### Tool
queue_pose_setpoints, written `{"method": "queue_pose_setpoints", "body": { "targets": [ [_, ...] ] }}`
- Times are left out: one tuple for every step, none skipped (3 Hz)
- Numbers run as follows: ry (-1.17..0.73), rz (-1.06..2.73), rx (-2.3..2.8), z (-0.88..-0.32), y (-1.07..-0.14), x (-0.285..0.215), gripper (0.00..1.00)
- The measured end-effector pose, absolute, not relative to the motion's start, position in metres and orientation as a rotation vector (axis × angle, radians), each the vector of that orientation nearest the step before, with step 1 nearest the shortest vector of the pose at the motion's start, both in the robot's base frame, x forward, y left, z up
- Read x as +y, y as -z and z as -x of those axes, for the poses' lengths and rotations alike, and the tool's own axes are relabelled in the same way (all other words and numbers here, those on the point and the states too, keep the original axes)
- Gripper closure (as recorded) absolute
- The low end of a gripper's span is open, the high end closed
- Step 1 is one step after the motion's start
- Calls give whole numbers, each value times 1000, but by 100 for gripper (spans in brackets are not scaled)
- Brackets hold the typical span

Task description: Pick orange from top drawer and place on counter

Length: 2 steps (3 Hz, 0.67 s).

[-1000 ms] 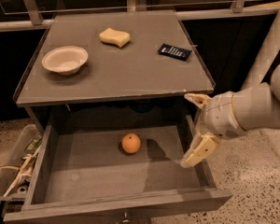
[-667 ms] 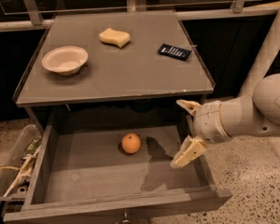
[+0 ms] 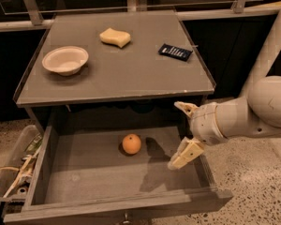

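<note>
The orange (image 3: 131, 144) lies on the floor of the open top drawer (image 3: 107, 203), near its middle back. The counter (image 3: 131, 74) is the grey-brown top above the drawer. My gripper (image 3: 181, 133) reaches in from the right over the drawer's right side, with one pale finger (image 3: 185, 108) high near the counter's edge and the other (image 3: 185, 154) low inside the drawer. The fingers are spread wide and hold nothing. The gripper is to the right of the orange and apart from it.
On the counter stand a white bowl (image 3: 65, 60) at the left, a pale yellow sponge (image 3: 114, 37) at the back and a dark blue packet (image 3: 175, 51) at the right. A bin of clutter (image 3: 15, 171) stands left of the drawer. Speckled floor (image 3: 257, 182) lies to the right.
My gripper has moved left, from outside the drawer's right side toward the orange. The orange and the things on the counter have not moved.
</note>
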<state>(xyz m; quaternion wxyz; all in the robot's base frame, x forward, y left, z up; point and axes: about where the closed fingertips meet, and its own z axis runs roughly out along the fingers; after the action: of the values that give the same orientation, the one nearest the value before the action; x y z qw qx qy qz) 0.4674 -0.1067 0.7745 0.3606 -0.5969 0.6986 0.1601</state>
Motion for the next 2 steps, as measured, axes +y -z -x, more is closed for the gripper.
{"method": "queue_pose_setpoints", "body": {
  "targets": [
    [-470,1507,1821,-478,-745,-87,0],
    [-521,1490,1829,-495,-716,-63,0]
  ]
}}
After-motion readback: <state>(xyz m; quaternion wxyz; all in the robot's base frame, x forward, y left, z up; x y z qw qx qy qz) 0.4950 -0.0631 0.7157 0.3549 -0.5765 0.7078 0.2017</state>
